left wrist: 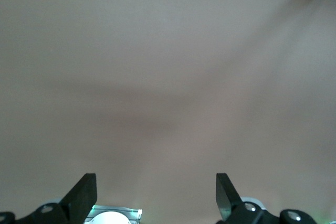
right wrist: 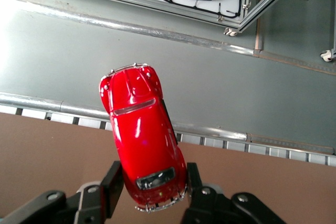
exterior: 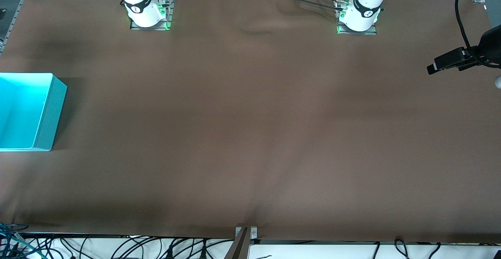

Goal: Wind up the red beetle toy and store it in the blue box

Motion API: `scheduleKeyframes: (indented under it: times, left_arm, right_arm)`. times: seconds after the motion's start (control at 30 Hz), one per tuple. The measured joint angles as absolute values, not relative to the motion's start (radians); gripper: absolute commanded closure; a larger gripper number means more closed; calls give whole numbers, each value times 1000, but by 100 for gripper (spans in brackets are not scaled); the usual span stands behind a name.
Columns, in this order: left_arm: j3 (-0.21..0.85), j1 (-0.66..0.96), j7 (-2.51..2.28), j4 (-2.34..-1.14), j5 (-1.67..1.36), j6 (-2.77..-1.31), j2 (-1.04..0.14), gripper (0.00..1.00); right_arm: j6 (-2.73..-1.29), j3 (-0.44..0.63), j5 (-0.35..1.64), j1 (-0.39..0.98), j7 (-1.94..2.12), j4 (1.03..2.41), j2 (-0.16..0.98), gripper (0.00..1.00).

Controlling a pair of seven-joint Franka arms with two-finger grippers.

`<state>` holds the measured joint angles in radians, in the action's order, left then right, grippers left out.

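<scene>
My right gripper (right wrist: 153, 180) is shut on the rear end of the red beetle toy (right wrist: 143, 135), a glossy car with a dark rear window and chrome bumpers. It holds the toy up in the air over the brown cloth by a table edge, nose pointing out over the grey floor. The blue box (exterior: 53, 114) stands at the right arm's end of the table, its bright cyan inside showing nothing in it. My left gripper (left wrist: 156, 190) is open over bare brown cloth, nothing between its fingers (left wrist: 84, 195). Only my left gripper shows in the front view.
Both arm bases (exterior: 146, 10) (exterior: 358, 14) stand along the table edge farthest from the front camera. My black left gripper juts in at the left arm's end. A metal clamp (exterior: 244, 235) and cables sit at the nearest edge.
</scene>
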<state>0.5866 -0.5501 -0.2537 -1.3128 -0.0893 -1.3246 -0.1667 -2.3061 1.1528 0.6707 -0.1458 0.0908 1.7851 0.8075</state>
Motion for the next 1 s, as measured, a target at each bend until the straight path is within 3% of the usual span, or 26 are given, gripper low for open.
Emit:
scheduleKeyframes:
  times: [1.0]
  left_arm:
    - [583, -555, -254, -1301, -89, -1327, -167, 0]
  right_arm:
    - [-2155, 1194, 671, -80, 85, 1613, 808, 100]
